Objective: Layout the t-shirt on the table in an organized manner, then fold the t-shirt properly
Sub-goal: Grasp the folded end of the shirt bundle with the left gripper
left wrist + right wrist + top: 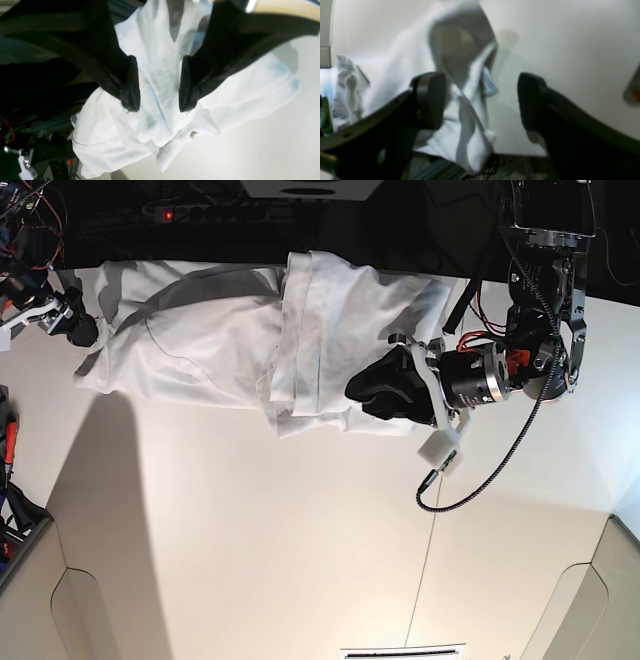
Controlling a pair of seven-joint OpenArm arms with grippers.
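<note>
The white t-shirt [240,340] lies crumpled in a long band along the far edge of the table [300,530], with a bunched fold near its middle. My left gripper [362,395] hovers over the shirt's right part. In the left wrist view its black fingers [130,97] stand apart above the wrinkled t-shirt [160,75], with nothing pinched between them. My right gripper [72,328] is at the shirt's left end. In the right wrist view that right gripper [481,102] is spread wide, the t-shirt [402,65] draped behind and below it near the table's edge.
A thin dark seam [428,550] crosses the table. A black cable [490,470] loops from the left arm to a small white block [440,452] on the left gripper. Dark equipment and wires [200,215] sit beyond the far edge. Grey panels [80,620] stand at the near corners.
</note>
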